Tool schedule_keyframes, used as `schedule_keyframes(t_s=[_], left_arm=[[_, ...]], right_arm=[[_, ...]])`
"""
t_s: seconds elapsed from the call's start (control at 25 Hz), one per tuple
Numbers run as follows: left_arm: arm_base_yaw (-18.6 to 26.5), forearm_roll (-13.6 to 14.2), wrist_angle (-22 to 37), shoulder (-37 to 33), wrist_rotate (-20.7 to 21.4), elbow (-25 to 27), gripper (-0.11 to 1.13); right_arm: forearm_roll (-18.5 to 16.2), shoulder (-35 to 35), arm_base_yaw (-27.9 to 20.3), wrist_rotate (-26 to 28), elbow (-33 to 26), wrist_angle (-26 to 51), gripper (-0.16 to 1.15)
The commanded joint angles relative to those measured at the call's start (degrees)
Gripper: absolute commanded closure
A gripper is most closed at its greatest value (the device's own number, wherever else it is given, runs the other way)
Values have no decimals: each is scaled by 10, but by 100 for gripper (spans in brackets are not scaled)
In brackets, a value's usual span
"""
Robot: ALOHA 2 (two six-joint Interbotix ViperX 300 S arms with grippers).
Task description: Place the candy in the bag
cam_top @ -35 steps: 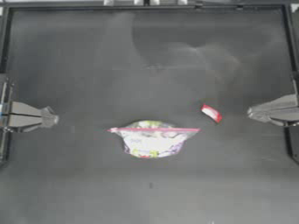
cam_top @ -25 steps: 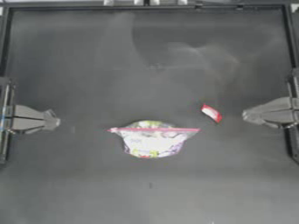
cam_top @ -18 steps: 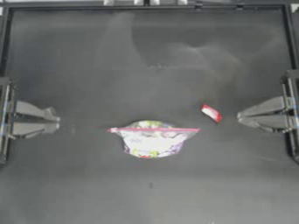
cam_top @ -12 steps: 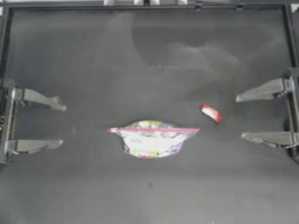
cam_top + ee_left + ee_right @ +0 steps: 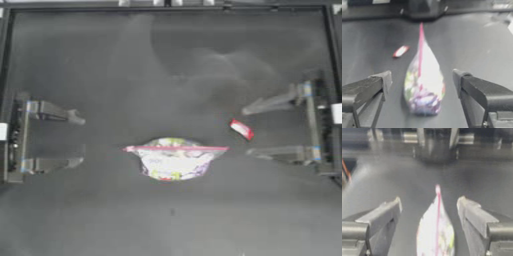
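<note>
A: While both arms sit at the worktop's side edges, where are the task's things?

B: The bag lies flat near the middle of the worktop, a little toward the front edge, its pink strip running from side to side above the colourful contents. The candy rests on the worktop just beyond the strip's right end, apart from the bag and tilted.

A: And the tools?

B: The left tool is by the left edge, jaws spread wide and holding nothing, well apart from the bag. The right tool is by the right edge, also spread wide and empty; the candy lies between its two jaw tips, touching neither.

A: What do the wrist cameras give?

B: The left wrist view looks along the bag, with the candy beside it farther off; the right wrist view shows the bag between its own open jaws
</note>
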Motion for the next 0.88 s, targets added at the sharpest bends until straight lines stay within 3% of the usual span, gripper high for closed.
schedule_keyframes(t_s=[0.04,0.32,0.88], left_arm=[[6,0,7,24,1,-13,1],[20,-1,22,33,0,-11,1],[35,-3,21,56,-1,2,1]], right_arm=[[0,50,-4,1,-69,59,2],[-18,152,-4,0,-186,169,2],[-55,323,11,-2,-371,301,2]])
